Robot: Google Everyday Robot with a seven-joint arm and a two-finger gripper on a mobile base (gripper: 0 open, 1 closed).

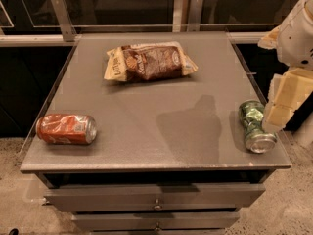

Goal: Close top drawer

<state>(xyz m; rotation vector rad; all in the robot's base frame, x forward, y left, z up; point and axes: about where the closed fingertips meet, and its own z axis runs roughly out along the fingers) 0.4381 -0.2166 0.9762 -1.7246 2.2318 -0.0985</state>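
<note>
While the top drawer (122,196) stands shut beneath the worktop's (146,131) front edge, open surface separates the red can (67,129) and green can (255,126) at the front corners; the pincer (282,104) hangs beside the right edge, fully open.

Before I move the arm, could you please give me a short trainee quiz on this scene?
1. True or false: the top drawer is fully shut.
2. The gripper hangs at the right edge of the tabletop. Which thing lies nearest it? A: red can. B: green can. C: bag.
3. How many cans lie on the tabletop?

Key: 1 true, it sits flush below the tabletop; 2 B; 3 two.
</note>
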